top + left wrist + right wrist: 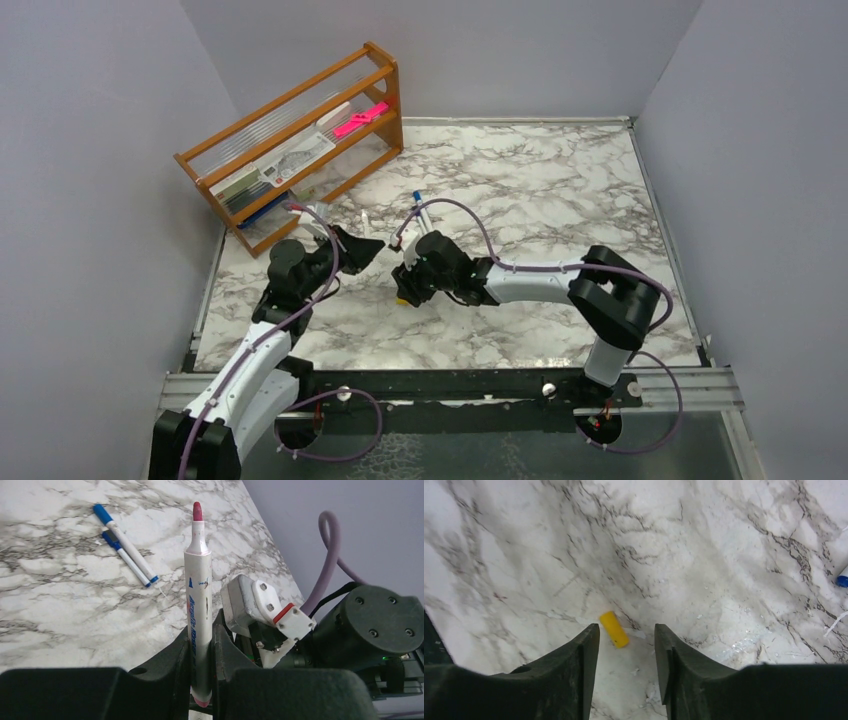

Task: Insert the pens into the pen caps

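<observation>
Yellow cap (614, 628) flat on marble table (724, 555), long axis slanting upper-left to lower-right in right wrist view. Lies just ahead of right gripper (626, 630), in gap line, closer to view's left finger. Right gripper part open, nothing held, clearly the nearer arm. Left gripper (202, 637) clamped on red-tipped pen (197, 580), tip pointing out from fingers. Two blue-ended pens (125, 547) lie side by side beyond. Likely call: slight wrist twist, drop, pinch across cap.
</observation>
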